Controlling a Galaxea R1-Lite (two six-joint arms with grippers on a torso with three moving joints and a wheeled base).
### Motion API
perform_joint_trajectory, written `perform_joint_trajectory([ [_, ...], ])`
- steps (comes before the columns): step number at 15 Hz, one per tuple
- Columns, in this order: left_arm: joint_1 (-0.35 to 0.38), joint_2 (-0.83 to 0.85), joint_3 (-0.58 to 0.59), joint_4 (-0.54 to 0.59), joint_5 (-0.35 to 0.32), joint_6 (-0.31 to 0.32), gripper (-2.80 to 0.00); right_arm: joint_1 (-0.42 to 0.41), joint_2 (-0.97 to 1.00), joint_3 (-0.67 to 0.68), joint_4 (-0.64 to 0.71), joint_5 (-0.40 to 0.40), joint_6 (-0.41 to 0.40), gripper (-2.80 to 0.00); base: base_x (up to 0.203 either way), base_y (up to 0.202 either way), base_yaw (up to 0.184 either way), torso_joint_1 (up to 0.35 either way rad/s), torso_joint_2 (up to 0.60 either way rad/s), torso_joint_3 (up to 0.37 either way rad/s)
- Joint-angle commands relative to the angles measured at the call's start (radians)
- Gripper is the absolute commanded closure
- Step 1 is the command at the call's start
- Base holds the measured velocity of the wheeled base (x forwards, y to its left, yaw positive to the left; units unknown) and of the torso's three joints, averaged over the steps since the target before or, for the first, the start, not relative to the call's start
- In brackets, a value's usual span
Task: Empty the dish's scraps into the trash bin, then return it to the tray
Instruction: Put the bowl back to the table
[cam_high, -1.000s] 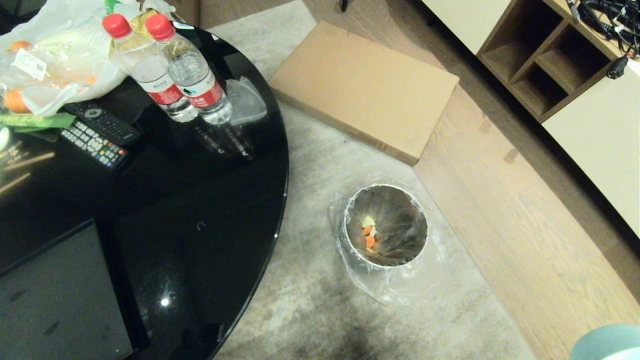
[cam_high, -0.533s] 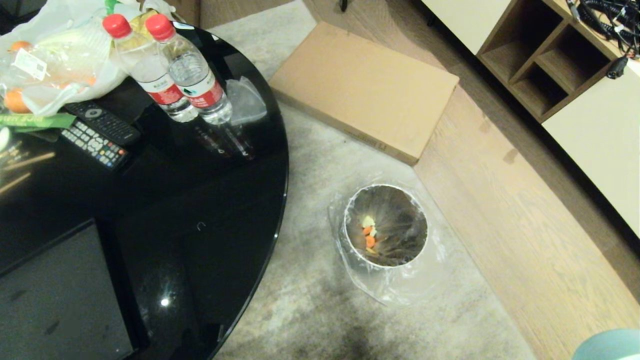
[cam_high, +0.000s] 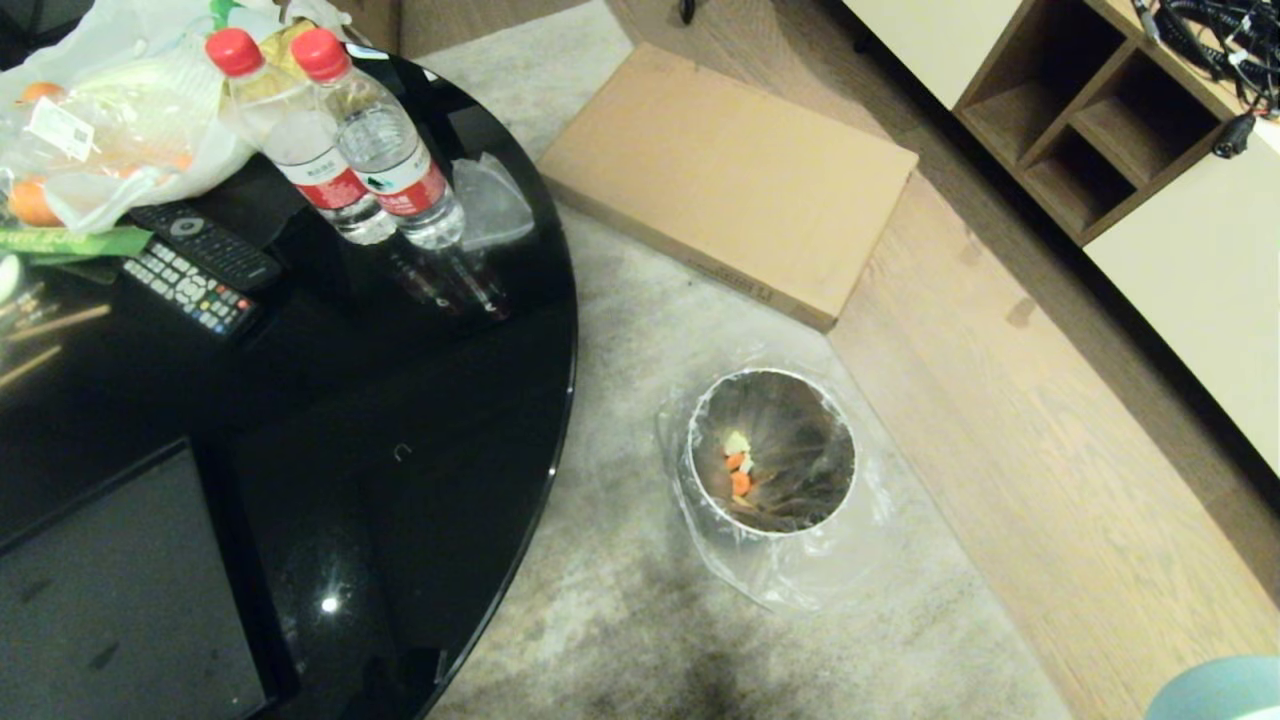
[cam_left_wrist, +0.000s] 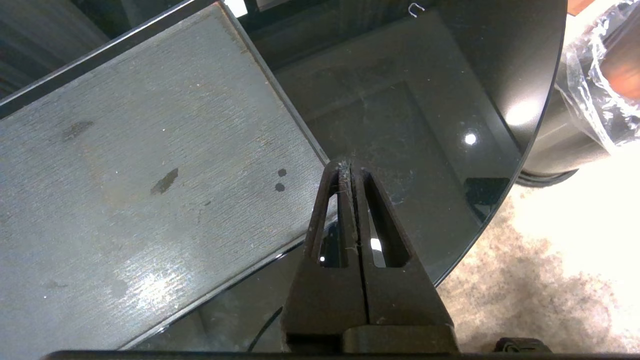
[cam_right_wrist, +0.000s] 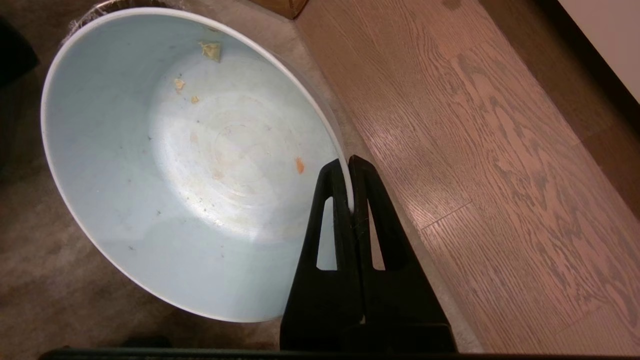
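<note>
Tray (cam_left_wrist: 140, 150): bare grey surface, open for a gripper coming in over its low rim.
Table (cam_high: 420, 400) near edge: clear black glass beside the tray.
Table far edge: two bottles (cam_high: 340, 140), remotes (cam_high: 195, 265) and bagged vegetables (cam_high: 90, 130) crowd it.
Trash bin (cam_high: 770, 450): on the carpet just off the table's edge, mouth unobstructed.
Cardboard box (cam_high: 730, 180): flat on the floor beyond the bin.

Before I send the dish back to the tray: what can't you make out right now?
- Dish: head view's corner cuts it off; only a rim sliver shows.
- Right tool: outside head view.
- Tray: cropped by edges in head and left wrist views.
- Trash bin bottom: shadowed beyond the scraps.
</note>
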Motion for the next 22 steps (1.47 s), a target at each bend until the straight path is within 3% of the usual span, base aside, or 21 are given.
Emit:
perform_joint_trajectory([
  [1,0.0,0.0,0.0,-0.001,0.001,-0.001,0.0,0.0,0.004,0.0,0.0,-0.001,0.0,0.0,0.0,0.0,0.0,0.0,0.0,0.0],
  [22,0.0,0.0,0.0,0.001,-0.005,-0.002,0.0,0.0,0.004,0.002,0.0,0.0,0.003,0.0,0.0,0.0,0.0,0.001,0.0,0.03],
])
